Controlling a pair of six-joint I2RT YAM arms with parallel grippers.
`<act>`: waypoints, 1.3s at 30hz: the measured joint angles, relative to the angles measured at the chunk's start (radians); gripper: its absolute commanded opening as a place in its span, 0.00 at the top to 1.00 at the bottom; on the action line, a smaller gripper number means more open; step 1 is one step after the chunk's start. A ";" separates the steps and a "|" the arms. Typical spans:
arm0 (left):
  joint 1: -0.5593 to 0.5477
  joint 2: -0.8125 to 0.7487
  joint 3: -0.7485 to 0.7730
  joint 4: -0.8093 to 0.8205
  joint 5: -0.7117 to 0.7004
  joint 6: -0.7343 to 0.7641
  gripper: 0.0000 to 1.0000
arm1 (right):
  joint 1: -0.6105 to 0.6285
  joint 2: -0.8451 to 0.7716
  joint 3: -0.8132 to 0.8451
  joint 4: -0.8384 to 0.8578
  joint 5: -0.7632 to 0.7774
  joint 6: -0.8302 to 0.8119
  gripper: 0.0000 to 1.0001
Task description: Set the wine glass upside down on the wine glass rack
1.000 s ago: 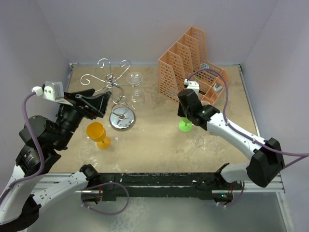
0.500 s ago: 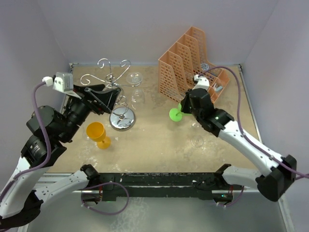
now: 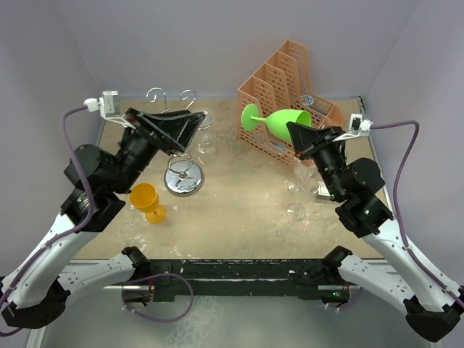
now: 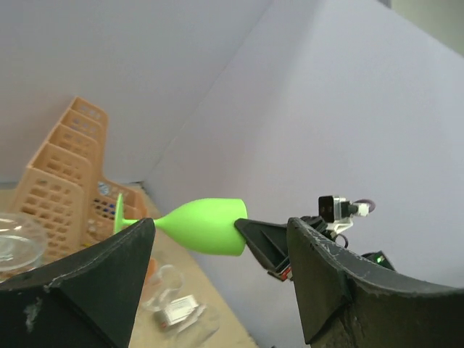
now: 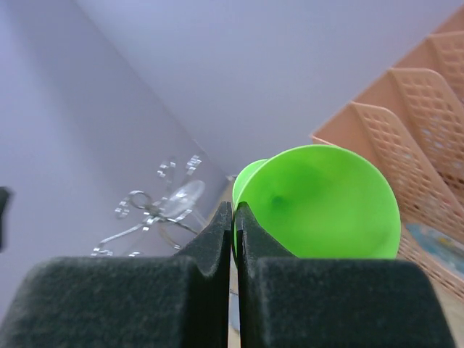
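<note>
Right gripper [image 3: 299, 135]: fingers clamped on the bowl rim of the green wine glass [image 3: 281, 119]. Glass aloft, lying sideways, foot pointing left, beside orange file organiser [image 3: 275, 80], well apart from wine glass rack [image 3: 183, 178]. Left gripper [image 3: 190, 134]: fingers apart, raised above rack, holding nothing

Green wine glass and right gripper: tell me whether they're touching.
Touching. The right wrist view shows the right gripper pinched shut on the bowl rim of the green wine glass, with no gap between them.
</note>
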 measured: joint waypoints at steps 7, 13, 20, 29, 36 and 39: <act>0.000 0.153 -0.103 0.335 0.079 -0.261 0.29 | 0.000 -0.031 -0.032 0.216 -0.101 0.047 1.00; -0.037 0.214 -0.218 0.474 -0.024 -0.429 0.30 | 0.000 -0.060 -0.076 0.358 -0.132 0.113 1.00; -0.166 0.232 -0.252 0.597 -0.206 -0.472 0.28 | 0.000 -0.063 -0.122 0.462 -0.173 0.218 1.00; -0.178 0.240 -0.290 0.689 -0.356 -0.510 0.48 | 0.000 -0.032 -0.171 0.543 -0.266 0.339 1.00; -0.178 0.257 -0.295 0.712 -0.408 -0.531 0.63 | 0.000 -0.012 -0.176 0.576 -0.344 0.357 1.00; -0.178 0.262 -0.294 0.722 -0.423 -0.529 0.70 | -0.001 -0.003 -0.185 0.613 -0.386 0.357 1.00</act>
